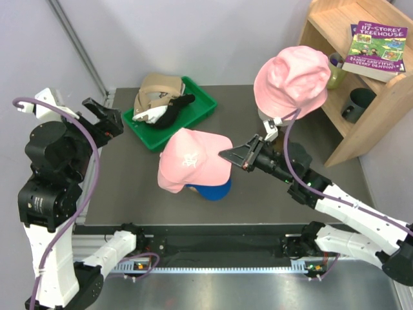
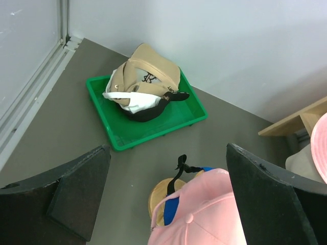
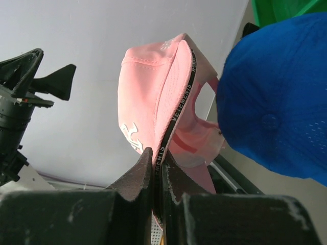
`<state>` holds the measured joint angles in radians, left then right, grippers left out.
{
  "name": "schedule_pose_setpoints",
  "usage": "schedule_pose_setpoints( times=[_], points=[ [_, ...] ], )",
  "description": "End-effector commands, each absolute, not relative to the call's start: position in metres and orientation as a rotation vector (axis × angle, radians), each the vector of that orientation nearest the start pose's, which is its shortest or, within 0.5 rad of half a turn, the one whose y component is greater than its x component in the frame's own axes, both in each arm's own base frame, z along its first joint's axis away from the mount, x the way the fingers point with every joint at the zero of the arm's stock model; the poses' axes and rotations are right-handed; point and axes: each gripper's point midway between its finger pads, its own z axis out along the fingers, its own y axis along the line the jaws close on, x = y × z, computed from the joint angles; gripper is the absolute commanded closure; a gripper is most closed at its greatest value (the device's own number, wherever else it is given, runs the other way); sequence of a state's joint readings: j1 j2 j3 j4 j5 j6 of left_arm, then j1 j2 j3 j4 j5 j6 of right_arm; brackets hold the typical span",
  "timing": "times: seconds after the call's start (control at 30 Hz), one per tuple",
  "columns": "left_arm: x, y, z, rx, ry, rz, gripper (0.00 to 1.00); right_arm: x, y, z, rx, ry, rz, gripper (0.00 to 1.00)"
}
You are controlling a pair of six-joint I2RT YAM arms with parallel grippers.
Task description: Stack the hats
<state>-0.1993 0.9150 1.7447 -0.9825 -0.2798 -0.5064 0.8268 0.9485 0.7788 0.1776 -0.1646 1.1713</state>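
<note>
Grip first: the right hand (image 3: 156, 159) is clamped shut on the rim of a pink cap (image 3: 148, 102), a thin pinch on the sweatband edge alone. That cap hangs tilted, draped partly over the blue cap (image 3: 276, 102), which sits on a stand (image 2: 159, 198) in the middle of the tabletop (image 1: 129, 187). The left hand (image 1: 103, 113) hovers wide open and empty, well apart to the left.

As I judge it, the main risk is a lopsided release. The pink cap sits off-centre on the blue crown, so it could slide off to one side. With so little fabric pinched, the rim might also slip free early. Any sideways drag could pull the blue cap off the stand or tip the stand itself.

Further back, the green tray (image 2: 148, 133) holds three caps in a loose heap: a tan cap (image 2: 148, 66) on top, with a white cap (image 2: 127, 99) and a black cap (image 2: 153, 109) under it. A second pink cap (image 1: 293, 77) sits on the head (image 2: 301, 159) near the shelf (image 1: 342, 143), which holds a book (image 1: 374, 42), a mug (image 1: 335, 71) and a cup (image 1: 358, 103).
</note>
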Motion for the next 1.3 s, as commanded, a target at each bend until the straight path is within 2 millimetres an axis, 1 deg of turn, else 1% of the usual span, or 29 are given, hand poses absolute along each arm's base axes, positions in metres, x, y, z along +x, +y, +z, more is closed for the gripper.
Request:
schedule_pose_setpoints(
  times=[0.0,0.03,0.07,0.13,0.27,0.3,0.37,0.4,0.53,0.6,0.63,0.7,0.73,0.8,0.87,0.93,0.97,1.0,1.17,1.27],
  points=[
    [0.227,-0.012,0.471,-0.460,1.653,-0.248,0.01,0.201,0.288,0.345,0.253,1.702,1.672,1.00],
    [0.228,-0.011,0.471,-0.456,1.656,-0.242,0.01,0.205,0.282,0.340,0.274,1.699,1.661,1.00],
    [0.227,-0.011,0.471,-0.454,1.653,-0.239,0.01,0.207,0.279,0.328,0.296,1.712,1.651,1.00],
    [0.227,-0.010,0.471,-0.450,1.655,-0.231,0.01,0.209,0.271,0.322,0.320,1.703,1.654,1.00],
    [0.228,-0.011,0.470,-0.445,1.660,-0.231,0.01,0.215,0.263,0.296,0.350,1.725,1.644,1.00],
    [0.227,-0.011,0.470,-0.443,1.657,-0.233,0.01,0.215,0.262,0.295,0.371,1.720,1.663,1.00],
    [0.229,-0.012,0.468,-0.439,1.666,-0.234,0.01,0.218,0.260,0.285,0.395,1.729,1.668,1.00],
    [0.229,-0.012,0.467,-0.437,1.667,-0.234,0.01,0.219,0.259,0.283,0.401,1.730,1.669,1.00],
    [0.230,-0.012,0.464,-0.433,1.676,-0.222,0.01,0.225,0.253,0.272,0.442,1.738,1.647,1.00],
    [0.229,-0.011,0.463,-0.426,1.679,-0.214,0.01,0.226,0.249,0.260,0.482,1.757,1.643,1.00],
    [0.229,-0.009,0.462,-0.429,1.681,-0.204,0.01,0.227,0.246,0.248,0.515,1.772,1.628,1.00],
    [0.229,-0.008,0.461,-0.425,1.684,-0.188,0.01,0.226,0.241,0.241,0.558,1.760,1.647,1.00],
    [0.229,-0.006,0.461,-0.430,1.684,-0.178,0.01,0.225,0.238,0.229,0.580,1.776,1.633,1.00],
    [0.230,-0.006,0.457,-0.428,1.695,-0.173,0.01,0.224,0.234,0.218,0.598,1.797,1.615,1.00],
    [0.232,-0.008,0.457,-0.426,1.696,-0.180,0.01,0.222,0.232,0.198,0.609,1.849,1.570,1.00],
    [0.234,-0.010,0.453,-0.424,1.705,-0.188,0.01,0.221,0.229,0.186,0.626,1.870,1.551,1.00],
    [0.234,-0.012,0.454,-0.418,1.699,-0.200,0.01,0.221,0.229,0.185,0.634,1.868,1.557,1.00],
    [0.236,-0.012,0.451,-0.419,1.706,-0.200,0.01,0.222,0.228,0.181,0.644,1.872,1.552,1.00],
    [0.240,-0.014,0.443,-0.416,1.725,-0.200,0.01,0.228,0.222,0.158,0.747,1.895,1.534,1.00],
    [0.242,-0.015,0.441,-0.413,1.731,-0.203,0.01,0.232,0.217,0.150,0.765,1.894,1.499,1.00]
  ],
)
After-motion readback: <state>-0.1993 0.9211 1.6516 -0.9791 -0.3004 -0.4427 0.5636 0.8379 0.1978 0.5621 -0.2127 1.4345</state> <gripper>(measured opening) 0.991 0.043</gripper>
